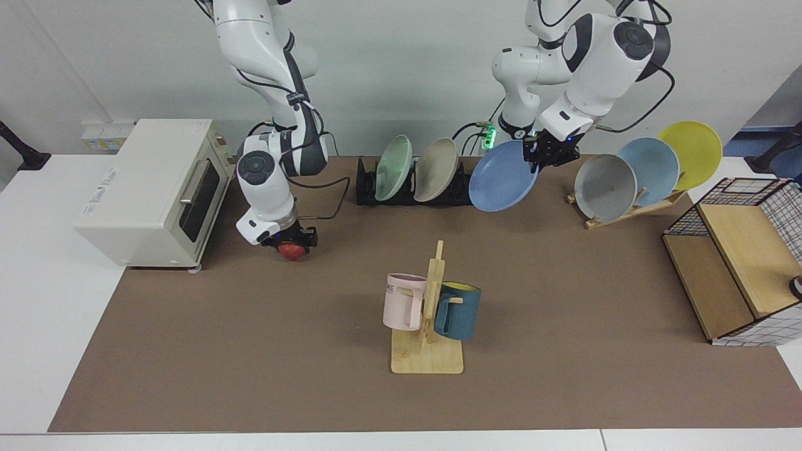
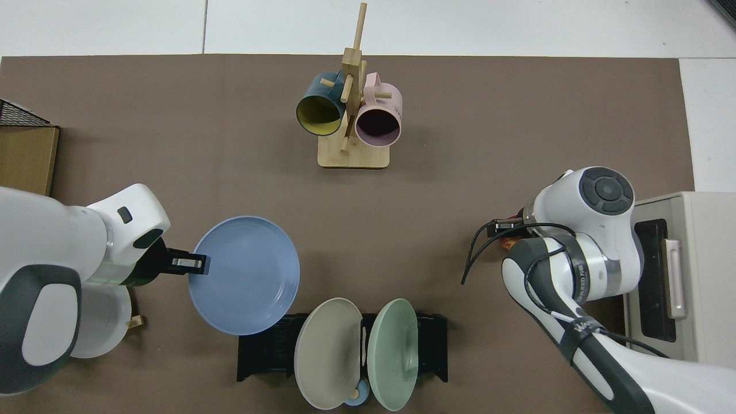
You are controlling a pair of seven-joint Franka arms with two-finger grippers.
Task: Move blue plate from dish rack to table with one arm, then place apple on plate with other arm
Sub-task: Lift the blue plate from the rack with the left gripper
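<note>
The blue plate (image 1: 503,176) (image 2: 244,275) hangs tilted in the air just off the end of the black dish rack (image 1: 368,189) (image 2: 261,349). My left gripper (image 1: 544,154) (image 2: 194,264) is shut on its rim. The red apple (image 1: 292,250) rests on the brown table mat (image 1: 250,351) beside the toaster oven. My right gripper (image 1: 289,242) is down over it and covers its top. From above only a sliver of the apple (image 2: 506,243) shows under the right gripper (image 2: 505,226).
A green and a beige plate (image 1: 437,169) stand in the dish rack. The wooden rack (image 1: 626,210) with grey, pale blue and yellow plates is close to the left gripper. Mug stand (image 1: 427,326) at the centre, toaster oven (image 1: 150,188), wire-and-wood shelf (image 1: 739,263).
</note>
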